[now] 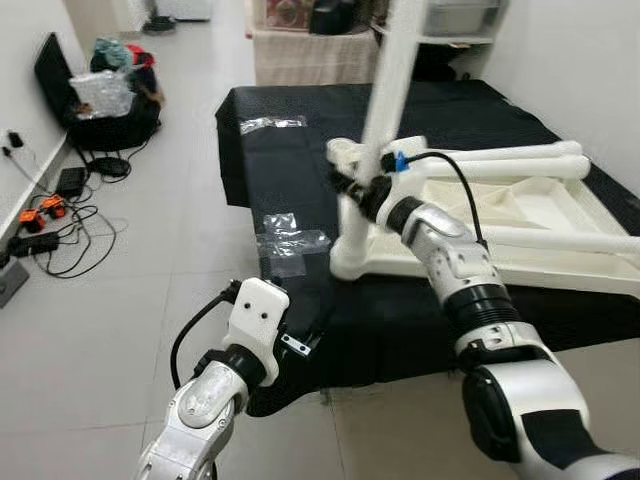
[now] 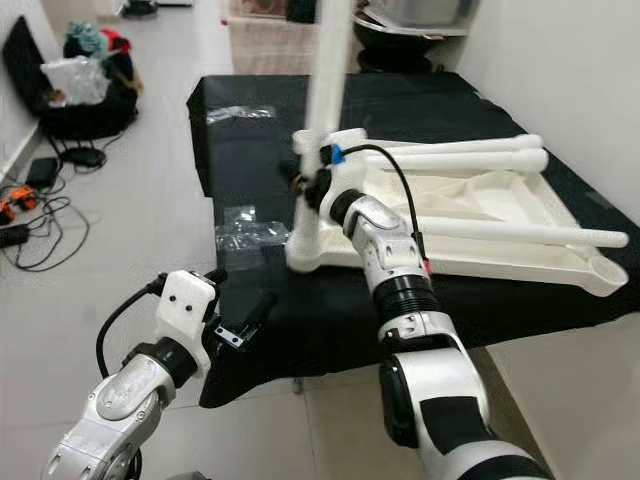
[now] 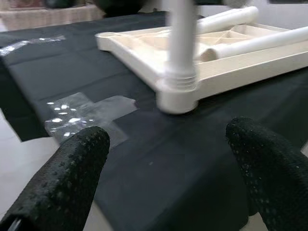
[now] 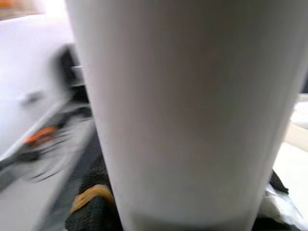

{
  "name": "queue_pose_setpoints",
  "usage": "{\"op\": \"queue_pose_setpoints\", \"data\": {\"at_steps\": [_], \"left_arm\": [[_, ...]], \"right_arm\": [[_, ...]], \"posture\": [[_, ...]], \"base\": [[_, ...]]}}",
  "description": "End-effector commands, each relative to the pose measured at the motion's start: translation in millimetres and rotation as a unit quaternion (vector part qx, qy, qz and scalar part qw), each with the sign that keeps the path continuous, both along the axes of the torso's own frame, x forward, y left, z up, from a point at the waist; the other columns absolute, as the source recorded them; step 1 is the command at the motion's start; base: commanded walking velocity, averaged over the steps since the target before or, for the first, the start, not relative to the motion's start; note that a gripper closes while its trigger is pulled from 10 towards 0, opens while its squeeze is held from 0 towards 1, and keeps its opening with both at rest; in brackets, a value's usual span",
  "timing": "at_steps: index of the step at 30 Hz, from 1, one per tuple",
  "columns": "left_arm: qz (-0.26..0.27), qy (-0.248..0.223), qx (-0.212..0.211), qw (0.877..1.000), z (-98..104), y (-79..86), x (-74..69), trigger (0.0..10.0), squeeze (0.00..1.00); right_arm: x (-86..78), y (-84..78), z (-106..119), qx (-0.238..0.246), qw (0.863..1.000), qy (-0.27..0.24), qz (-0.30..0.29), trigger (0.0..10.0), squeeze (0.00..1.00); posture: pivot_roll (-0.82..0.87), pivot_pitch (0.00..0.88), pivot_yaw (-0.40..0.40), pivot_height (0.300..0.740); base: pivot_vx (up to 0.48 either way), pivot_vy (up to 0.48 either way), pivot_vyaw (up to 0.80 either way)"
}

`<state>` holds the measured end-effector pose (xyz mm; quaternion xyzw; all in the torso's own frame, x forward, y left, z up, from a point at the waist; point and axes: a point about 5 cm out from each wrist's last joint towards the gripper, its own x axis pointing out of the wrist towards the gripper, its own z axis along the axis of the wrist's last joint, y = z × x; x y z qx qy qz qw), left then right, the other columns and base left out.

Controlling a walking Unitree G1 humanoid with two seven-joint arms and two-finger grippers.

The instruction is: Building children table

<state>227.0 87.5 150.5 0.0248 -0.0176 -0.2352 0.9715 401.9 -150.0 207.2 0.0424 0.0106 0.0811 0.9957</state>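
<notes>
Far out at ten o'clock, cables and a dark bag lie on the pale floor by the wall. Nearer, at seven o'clock, my left gripper hangs over the near edge of the black cloth, its two fingers spread wide with nothing between them. Through my left wrist I look across the cloth at a patch of clear tape and, past it, the corner socket of the white table top.

Another patch of tape lies at eleven o'clock, well apart from the first.

At the middle, a white table leg stands upright in the near left corner of the upturned table top, rising toward twelve o'clock out of the frame. My right gripper is closed around this leg low down, just above the socket; in my right wrist view the leg sits pressed close between my black fingers.

Toward two o'clock, two more white legs lie flat across the table top, and a third rests along its near side at three o'clock.
</notes>
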Motion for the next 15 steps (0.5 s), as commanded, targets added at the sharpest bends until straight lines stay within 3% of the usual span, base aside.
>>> {"op": "queue_pose_setpoints", "data": {"at_steps": [1,2,3,4,6,10,11,12,13,14,15], "left_arm": [[-0.003,0.004,0.001,1.0,-2.2,-2.9,0.4,10.0,0.0],[-0.003,0.004,0.001,1.0,-2.2,-2.9,0.4,10.0,0.0],[-0.004,0.004,0.002,1.0,-1.8,-3.2,0.9,10.0,0.0],[-0.004,0.004,0.002,1.0,-1.8,-3.2,0.9,10.0,0.0],[-0.003,0.002,0.003,1.0,-1.0,-2.3,1.4,10.0,0.0],[-0.002,0.002,0.003,1.0,-1.0,-2.0,1.5,10.0,0.0],[-0.002,0.002,0.003,1.0,-0.9,-1.8,1.3,10.0,0.0],[-0.002,0.002,0.003,1.0,-0.9,-1.8,1.3,10.0,0.0],[-0.002,0.002,0.002,1.0,-1.0,-2.1,1.0,10.0,0.0],[-0.002,0.002,0.003,1.0,-1.1,-2.2,0.9,10.0,0.0],[-0.002,0.002,0.003,1.0,-1.1,-2.2,0.9,10.0,0.0]], "right_arm": [[-3.3,-18.5,-11.3,-0.008,0.995,0.038,-0.091,0.0,0.0],[-3.3,-18.5,-11.3,-0.008,0.995,0.038,-0.091,0.0,0.0],[-6.4,-22.0,-12.3,-0.002,0.988,0.045,-0.147,0.0,0.0],[-6.4,-22.0,-12.3,-0.002,0.988,0.045,-0.147,0.0,0.0],[-15.8,-22.9,-9.2,0.004,0.969,0.037,-0.243,0.0,0.0],[-18.6,-18.6,-8.4,0.007,0.965,0.036,-0.26,0.0,0.0],[-18.1,-8.4,-6.3,0.014,0.969,0.031,-0.244,9.3,0.0],[-18.1,-8.4,-6.3,0.014,0.969,0.031,-0.244,9.3,0.0],[-14.4,5.4,-0.4,0.028,0.978,0.008,-0.208,10.0,0.0],[-11.4,14.9,6.2,0.038,0.984,-0.019,-0.172,10.0,1.0],[-11.4,14.9,6.2,0.038,0.984,-0.019,-0.172,10.0,1.0]], "posture": [[0.03,0.026,-0.077,0.74],[0.03,0.026,-0.077,0.74],[0.03,0.024,-0.078,0.74],[0.03,0.024,-0.078,0.74],[0.03,0.024,-0.078,0.74],[0.03,0.024,-0.078,0.74],[0.03,0.026,-0.08,0.74],[0.03,0.026,-0.08,0.74],[0.03,0.027,-0.08,0.74],[0.03,0.027,-0.082,0.74],[0.03,0.027,-0.082,0.74]], "base": [[0.0,0.0,0.0],[0.0,0.0,0.0],[0.0,0.0,0.0],[0.0,0.0,0.0],[0.0,0.0,0.0],[0.0,0.0,0.0],[0.0,0.0,0.0],[0.0,0.0,0.0],[0.0,0.0,0.0],[0.0,0.0,0.0],[0.0,0.0,0.0]]}}
